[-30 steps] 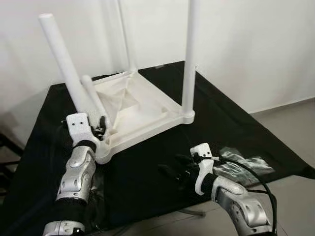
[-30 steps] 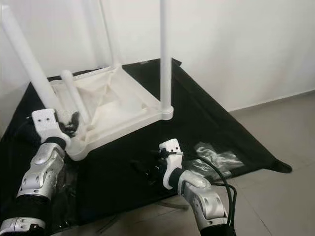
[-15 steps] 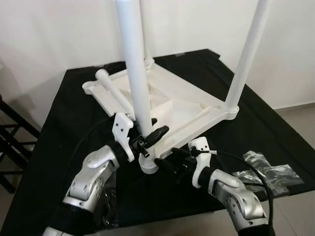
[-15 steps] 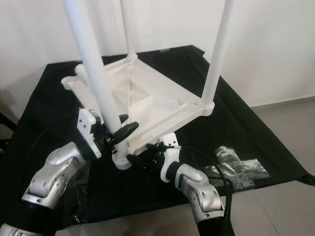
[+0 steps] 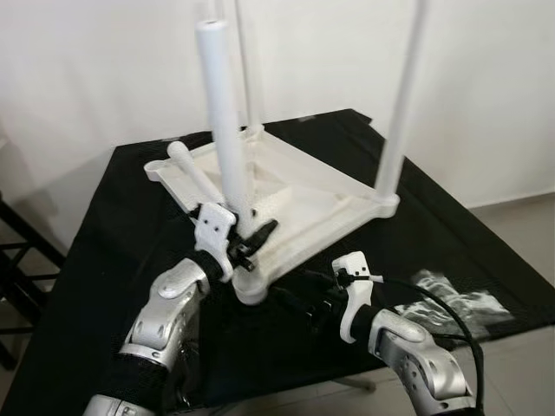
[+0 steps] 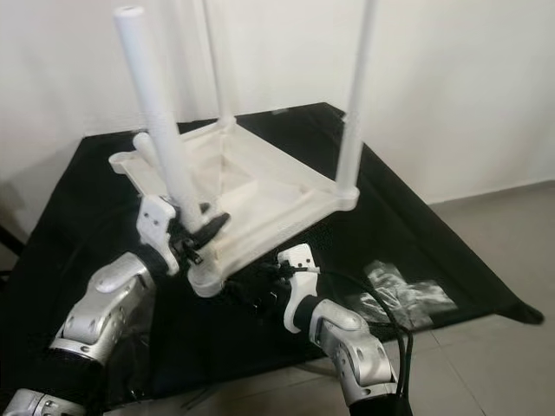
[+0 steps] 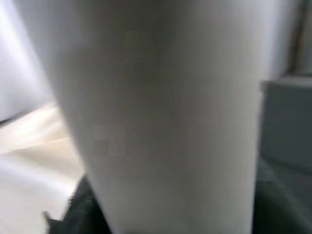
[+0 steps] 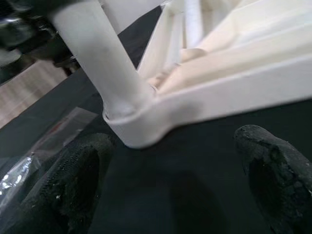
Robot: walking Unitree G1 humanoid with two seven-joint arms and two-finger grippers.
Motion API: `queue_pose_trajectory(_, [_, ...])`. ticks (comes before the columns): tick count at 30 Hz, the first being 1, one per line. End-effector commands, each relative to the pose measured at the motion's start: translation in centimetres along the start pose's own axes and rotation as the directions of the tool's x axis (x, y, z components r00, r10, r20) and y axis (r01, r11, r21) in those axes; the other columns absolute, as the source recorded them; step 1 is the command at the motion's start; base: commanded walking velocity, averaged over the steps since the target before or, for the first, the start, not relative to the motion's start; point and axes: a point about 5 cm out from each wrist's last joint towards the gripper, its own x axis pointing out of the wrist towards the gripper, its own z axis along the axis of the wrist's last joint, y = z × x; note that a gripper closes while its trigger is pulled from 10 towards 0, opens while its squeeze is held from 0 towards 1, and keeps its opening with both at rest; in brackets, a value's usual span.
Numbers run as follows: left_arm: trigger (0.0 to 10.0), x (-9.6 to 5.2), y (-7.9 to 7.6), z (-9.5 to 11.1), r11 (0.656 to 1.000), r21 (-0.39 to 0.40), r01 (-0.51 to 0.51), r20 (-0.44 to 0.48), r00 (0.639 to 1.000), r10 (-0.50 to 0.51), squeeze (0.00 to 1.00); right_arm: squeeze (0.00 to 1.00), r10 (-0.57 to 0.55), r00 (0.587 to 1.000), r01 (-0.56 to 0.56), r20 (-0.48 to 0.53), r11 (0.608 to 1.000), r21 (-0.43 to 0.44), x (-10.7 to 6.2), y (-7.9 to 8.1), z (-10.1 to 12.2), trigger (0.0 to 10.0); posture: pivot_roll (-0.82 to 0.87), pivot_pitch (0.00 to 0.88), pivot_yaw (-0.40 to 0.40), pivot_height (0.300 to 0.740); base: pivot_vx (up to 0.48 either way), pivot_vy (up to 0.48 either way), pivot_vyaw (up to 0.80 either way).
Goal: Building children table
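Children's table (image 5: 286, 186) is lying upside down on the black desk (image 5: 104, 225); left fingers (image 5: 251, 238) are clamping the near leg (image 5: 224, 130), now standing upright in its corner socket, while right fingers (image 8: 265, 161) are hovering spread, empty, just below that corner.

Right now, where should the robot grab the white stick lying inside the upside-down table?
Best near its raised free end, coming down from above with the right end effector. The loose leg slants across the tabletop, so that end stands clear of the ribs.
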Motion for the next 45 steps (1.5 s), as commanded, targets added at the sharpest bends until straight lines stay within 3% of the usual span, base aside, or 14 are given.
queue_pose_trajectory(1, [10.0,-0.8,3.8,-0.6,0.974,0.058,-0.217,-0.045,0.974,0.22,1.0,0.0,0.012,1.0,-0.013,0.003,1.0,0.008,0.2,0.3,0.0,10.0,-0.12,0.0,0.051,0.74,0.0,0.0,0.0])
queue_pose_trajectory(2, [10.0,-1.3,5.3,-0.7,0.939,0.063,-0.339,-0.059,0.938,0.342,1.0,0.0,0.012,1.0,-0.012,0.003,1.0,0.008,0.2,0.3,0.0,10.0,-0.12,0.0,0.05,0.74,0.0,0.0,0.0])
queue_pose_trajectory(3, [10.0,-2.1,7.1,-0.9,0.879,0.071,-0.472,-0.086,0.875,0.477,0.78,0.0,0.012,1.0,-0.012,0.003,1.0,0.008,0.2,0.3,0.0,10.0,-0.12,0.0,0.05,0.74,0.0,0.0,0.0])
queue_pose_trajectory(5, [10.0,-2.3,7.4,-0.9,0.864,0.074,-0.498,-0.093,0.859,0.503,0.78,0.0,0.012,1.0,-0.012,0.003,1.0,0.009,0.2,0.3,0.0,10.0,-0.12,0.0,0.049,0.74,0.0,0.0,0.0])
queue_pose_trajectory(6, [10.0,-2.6,7.9,-1.1,0.844,0.08,-0.53,-0.105,0.838,0.536,0.0,0.0,0.012,1.0,-0.012,0.003,1.0,0.008,0.2,0.2,0.0,10.0,-0.12,0.0,0.049,0.74,0.0,0.0,0.0])
queue_pose_trajectory(19, [10.0,-4.1,8.1,-2.3,0.706,0.11,-0.7,-0.16,0.689,0.707,0.0,0.0,0.012,1.0,-0.012,0.002,1.0,0.009,0.2,0.1,0.1,10.0,-0.12,0.0,0.048,0.74,0.0,0.0,0.0])
queue_pose_trajectory(25, [10.0,-4.4,8.2,-2.6,0.683,0.122,-0.72,-0.176,0.662,0.729,0.0,0.0,0.012,1.0,-0.012,0.003,1.0,0.009,0.2,0.1,0.1,10.0,-0.12,0.0,0.049,0.74,0.0,0.0,0.0])
queue_pose_trajectory(26, [0.0,-4.5,8.2,-2.7,0.679,0.125,-0.723,-0.178,0.657,0.732,0.0,0.0,0.012,1.0,-0.012,0.003,1.0,0.009,0.2,0.1,0.1,10.0,-0.12,0.0,0.049,0.74,0.0,0.0,0.0])
queue_pose_trajectory(33, [0.0,-4.5,8.2,-2.4,0.707,0.085,-0.702,-0.148,0.693,0.706,0.0,0.0,0.013,1.0,-0.013,0.003,1.0,0.011,0.2,0.2,0.0,10.0,-0.12,0.0,0.051,0.74,0.0,0.0,0.0])
queue_pose_trajectory(38, [0.0,-2.7,6.3,-1.2,0.858,-0.018,-0.514,-0.064,0.857,0.512,0.0,0.0,0.013,1.0,-0.013,0.002,1.0,0.011,0.2,0.2,0.0,10.0,-0.12,0.0,0.05,0.74,0.0,0.0,0.0])
queue_pose_trajectory(39, [0.0,-2.7,6.3,-1.2,0.858,-0.018,-0.514,-0.064,0.857,0.512,0.0,0.0,0.013,1.0,-0.013,0.002,1.0,0.011,0.2,0.2,0.0,10.0,-0.12,0.0,0.05,0.74,0.0,0.0,0.0])
queue_pose_trajectory(40, [0.0,-1.6,3.5,0.3,0.974,-0.085,-0.209,0.052,0.976,0.214,0.0,0.0,0.013,1.0,-0.013,0.002,1.0,0.011,0.2,0.2,0.0,10.0,-0.12,0.0,0.048,0.74,0.0,0.0,0.0])
queue_pose_trajectory(43, [0.0,-1.5,1.2,1.2,0.999,-0.034,0.02,0.106,0.994,-0.016,0.0,0.0,0.013,1.0,-0.013,0.001,1.0,0.011,0.2,0.2,0.0,10.0,-0.12,0.0,0.048,0.74,0.0,0.0,0.0])
queue_pose_trajectory(45, [0.0,-2.1,-2.6,1.5,0.934,0.061,0.351,0.1,0.929,-0.356,0.0,0.0,0.013,1.0,-0.013,0.0,1.0,0.011,0.2,0.1,-0.1,10.0,-0.12,0.0,0.043,0.74,0.0,0.0,0.0])
